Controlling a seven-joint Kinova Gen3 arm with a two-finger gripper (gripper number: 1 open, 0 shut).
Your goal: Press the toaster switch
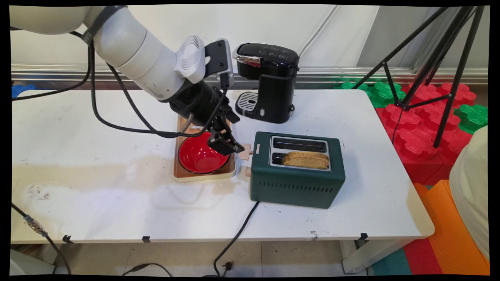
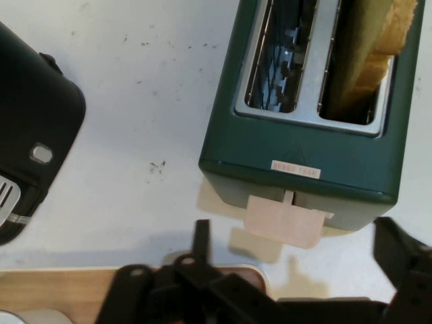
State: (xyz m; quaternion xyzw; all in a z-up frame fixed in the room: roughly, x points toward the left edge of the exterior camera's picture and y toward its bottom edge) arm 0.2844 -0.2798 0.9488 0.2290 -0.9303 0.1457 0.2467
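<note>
A dark green toaster (image 1: 297,171) stands on the white table, with a slice of bread (image 1: 306,160) upright in its near slot; the far slot is empty. A tan lever (image 1: 245,151) sticks out of the toaster's left end. My gripper (image 1: 231,146) hangs just left of that lever, over the right rim of a red bowl (image 1: 199,158). In the hand view the gripper (image 2: 295,233) is open, its fingers spread either side of the lever (image 2: 283,221) without touching it. Beyond the lever are the toaster (image 2: 297,162) and the bread (image 2: 371,54).
The bowl sits on a wooden tray (image 1: 203,175). A black coffee machine (image 1: 267,82) (image 2: 34,148) stands behind the toaster. The toaster's cord (image 1: 238,230) runs off the front edge. A tripod (image 1: 429,78) and red and green foam blocks (image 1: 422,117) stand to the right.
</note>
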